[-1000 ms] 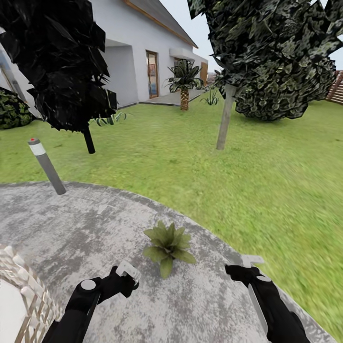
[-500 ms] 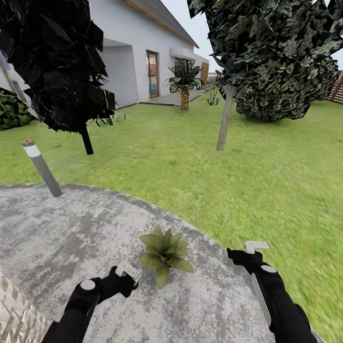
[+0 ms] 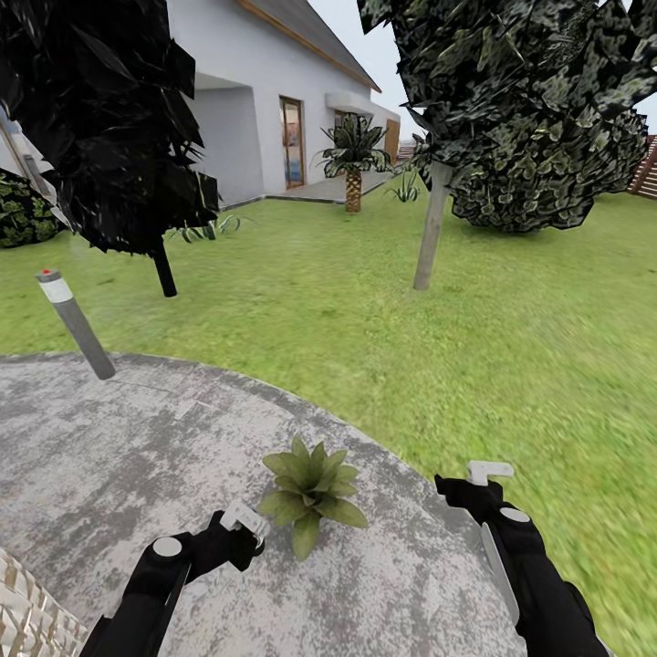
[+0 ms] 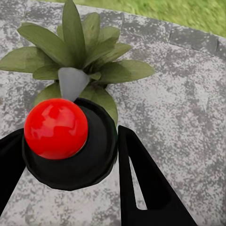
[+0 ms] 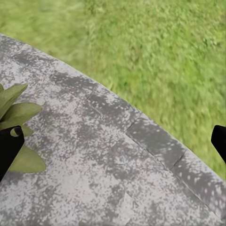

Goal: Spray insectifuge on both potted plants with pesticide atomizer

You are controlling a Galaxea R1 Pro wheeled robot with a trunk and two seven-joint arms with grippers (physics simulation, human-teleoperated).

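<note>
A: Diff vs half a second back: whole head view slid a bit, so camera motion. Potted plant (image 3: 308,493) and bollard lamp (image 3: 75,324) both drifted left in frame; wicker seat (image 3: 27,616) nearly out at the lower-left corner. Arms same pose.

B: Plant location?

A: On the stone patio (image 3: 137,447), near its lawn-side edge, between the two grippers. Rosette upright, leaves fanning out all round, one long leaf aimed back at the robot. Pot hidden under the leaves.

B: Grippers?

A: Left gripper (image 4: 70,155) clamped around a black round top with a red ball on it, just short of the plant (image 4: 75,52); probably the atomizer's head, bottle body not visible, so not certain. Right gripper (image 3: 484,479) spread wide, nothing between the fingertips; plant leaves (image 5: 16,127) at one side of its view.

B: Surroundings?

A: Lawn (image 3: 474,347) beyond the patio edge, two dark trees (image 3: 511,109), small palm (image 3: 353,155) by the white house (image 3: 265,100). Nothing between grippers and plant.
</note>
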